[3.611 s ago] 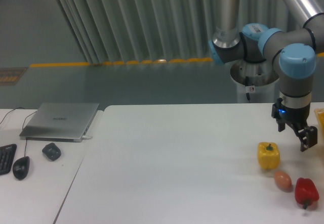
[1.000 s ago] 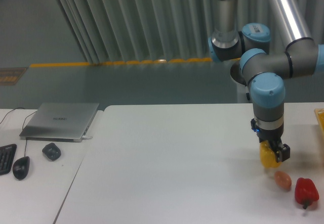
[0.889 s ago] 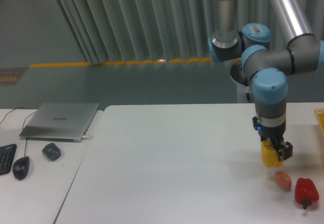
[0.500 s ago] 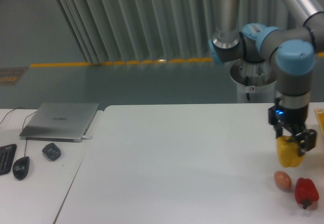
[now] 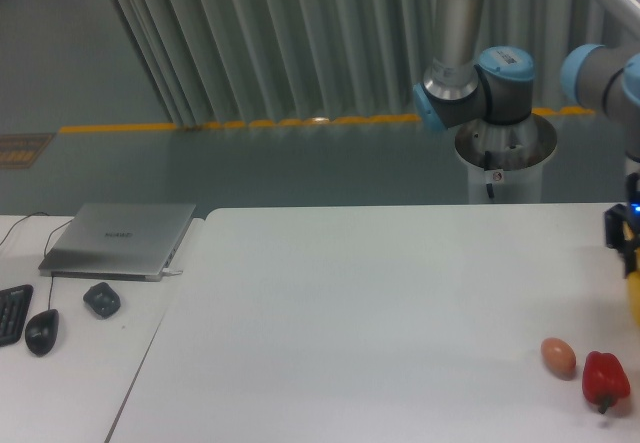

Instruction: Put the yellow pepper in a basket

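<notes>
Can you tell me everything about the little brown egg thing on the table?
The brown egg thing is small, smooth and oval, tan-orange with a soft shine. It looks whole, with no parts or marks that can be made out. It sits on the white table near the right front corner, casting a faint shadow. The red pepper lies just to its right, close but apparently not touching. Nothing holds it.

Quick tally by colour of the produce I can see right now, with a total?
Yellow: 1, the yellow pepper, only a sliver at the right frame edge below the gripper
Red: 1, the red pepper
Brown: 1, the egg-shaped thing
Total: 3
</notes>
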Action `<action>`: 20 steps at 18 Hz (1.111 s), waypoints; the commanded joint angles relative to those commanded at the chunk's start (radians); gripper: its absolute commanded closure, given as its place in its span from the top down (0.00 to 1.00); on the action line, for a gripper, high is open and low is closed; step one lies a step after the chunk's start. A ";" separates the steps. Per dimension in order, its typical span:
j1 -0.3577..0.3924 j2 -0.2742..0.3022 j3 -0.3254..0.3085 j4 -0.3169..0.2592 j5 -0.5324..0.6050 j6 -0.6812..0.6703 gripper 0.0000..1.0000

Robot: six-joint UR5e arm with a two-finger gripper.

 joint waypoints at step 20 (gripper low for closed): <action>0.048 -0.035 0.001 0.066 0.011 -0.026 1.00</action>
